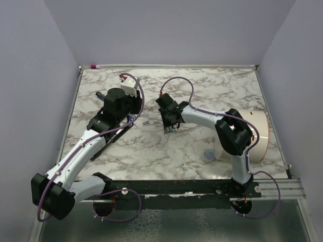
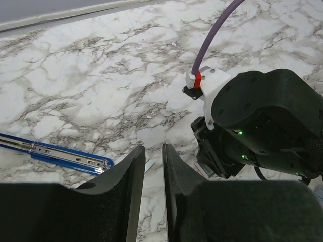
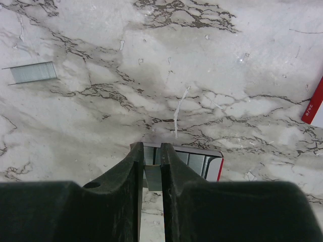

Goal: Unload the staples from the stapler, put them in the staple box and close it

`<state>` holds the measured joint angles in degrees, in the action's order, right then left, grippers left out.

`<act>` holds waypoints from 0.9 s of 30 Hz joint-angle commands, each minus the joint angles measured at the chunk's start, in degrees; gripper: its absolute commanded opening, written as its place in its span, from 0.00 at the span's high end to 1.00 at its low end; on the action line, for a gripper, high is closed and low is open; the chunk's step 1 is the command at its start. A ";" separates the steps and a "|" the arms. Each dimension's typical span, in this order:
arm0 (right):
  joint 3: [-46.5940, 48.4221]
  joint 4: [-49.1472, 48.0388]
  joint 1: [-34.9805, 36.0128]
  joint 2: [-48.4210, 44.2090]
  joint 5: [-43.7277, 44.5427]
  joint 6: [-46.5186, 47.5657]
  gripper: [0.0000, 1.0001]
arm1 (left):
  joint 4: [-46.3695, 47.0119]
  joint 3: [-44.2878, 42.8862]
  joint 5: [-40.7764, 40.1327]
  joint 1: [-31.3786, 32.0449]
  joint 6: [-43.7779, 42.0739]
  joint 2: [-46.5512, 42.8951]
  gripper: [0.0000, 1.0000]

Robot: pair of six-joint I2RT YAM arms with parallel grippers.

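the right end effector [image 3: 151,147] hangs low over the middle of the marble desk [image 1: 202,85]. its fingers are drawn close and pinch a flat silvery-grey strip that looks like staples [image 3: 152,176]. just under and beside the fingertips lies a small grey-filled box with a red edge [image 3: 199,164]. a red and white piece [image 3: 314,107] sits apart from it at the border of the right wrist view. a second, loose strip [image 1: 146,122] lies flat on the desk just left of this end effector, between the two arms.

the left end effector [image 2: 153,148] holds its fingers a narrow gap apart with nothing between them. a long blue bar with a silvery metal rail [image 2: 55,154] lies on the desk just beside it. i cannot tell whether that is the stapler opened out. a white cylinder [image 1: 255,133] lies on its side at the right edge.
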<state>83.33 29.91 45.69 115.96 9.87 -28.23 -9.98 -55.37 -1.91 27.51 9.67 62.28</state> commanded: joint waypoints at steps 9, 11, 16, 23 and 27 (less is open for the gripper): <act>2.91 1.64 0.54 2.36 2.88 -0.34 0.82 | 0.03 0.53 -0.99 0.35 -0.49 -1.18 0.76; 2.77 1.61 0.62 2.26 2.87 -0.34 0.81 | 0.00 0.53 -0.93 0.35 -0.50 -1.20 0.76; 3.02 1.99 0.65 2.44 3.15 -0.42 0.81 | -0.03 0.59 -0.92 0.44 -0.48 -1.28 0.76; 3.36 2.75 0.87 1.80 3.86 -0.42 0.80 | -0.12 0.62 -0.93 0.53 -0.58 -1.28 0.76; 3.33 3.27 1.06 1.25 3.69 -0.41 0.77 | -0.11 0.62 -0.90 0.53 -0.54 -1.36 0.76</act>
<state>85.03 31.99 46.09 117.49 11.57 -28.23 -9.98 -55.35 -1.93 27.62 9.67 62.28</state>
